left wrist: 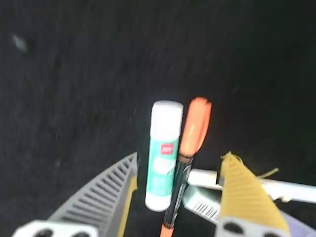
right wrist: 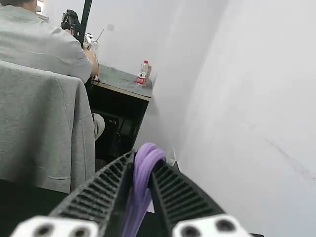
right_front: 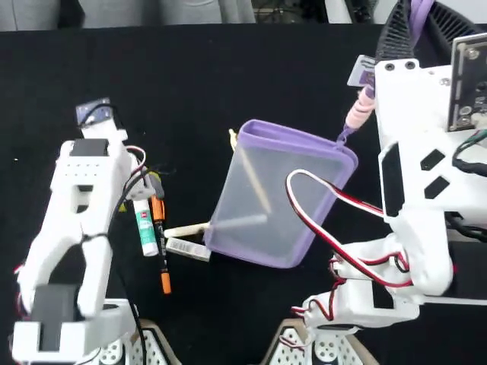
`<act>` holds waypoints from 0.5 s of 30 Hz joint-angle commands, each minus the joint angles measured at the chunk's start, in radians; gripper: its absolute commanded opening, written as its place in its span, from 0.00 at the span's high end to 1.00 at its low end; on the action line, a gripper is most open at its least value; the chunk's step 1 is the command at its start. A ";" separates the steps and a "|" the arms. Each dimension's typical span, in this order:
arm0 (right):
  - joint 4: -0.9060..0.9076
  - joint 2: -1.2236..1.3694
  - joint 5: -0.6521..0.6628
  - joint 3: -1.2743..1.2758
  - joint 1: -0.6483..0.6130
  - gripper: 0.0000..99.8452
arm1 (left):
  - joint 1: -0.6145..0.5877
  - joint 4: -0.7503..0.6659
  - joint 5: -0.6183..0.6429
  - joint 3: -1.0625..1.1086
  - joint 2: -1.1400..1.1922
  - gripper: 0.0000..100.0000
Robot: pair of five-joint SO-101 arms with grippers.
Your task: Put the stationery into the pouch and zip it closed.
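Note:
A translucent purple pouch (right_front: pixel 278 198) sits mid-table with its open zip edge toward the far side; pale sticks show through its wall. From its corner by the pink zip pull (right_front: pixel 358 114), a purple strap (right_front: pixel 417 14) runs up into my right gripper (right_front: pixel 403 23), which is shut on that strap (right wrist: pixel 143 165). My left gripper (left wrist: pixel 180 158) hangs open just above a white glue stick (left wrist: pixel 162 153) and an orange marker (left wrist: pixel 192 131), one finger on each side. Both lie left of the pouch: glue stick (right_front: pixel 146 228), marker (right_front: pixel 161 247).
A white pen (right_front: pixel 186 230) and a small barcoded item (right_front: pixel 188 249) lie between the marker and the pouch's near corner. A small yellow piece (right_front: pixel 232 137) lies by the pouch's far corner. The black table (right_front: pixel 190 84) stretches beyond.

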 commanded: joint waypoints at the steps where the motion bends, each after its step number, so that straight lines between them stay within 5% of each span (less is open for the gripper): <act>1: 0.017 -0.028 0.009 -0.018 -0.011 0.99 | -0.019 0.032 0.003 -0.056 0.066 0.74; 15: 0.017 -0.028 0.009 -0.018 -0.012 0.99 | -0.128 -0.068 0.003 -0.056 0.265 0.74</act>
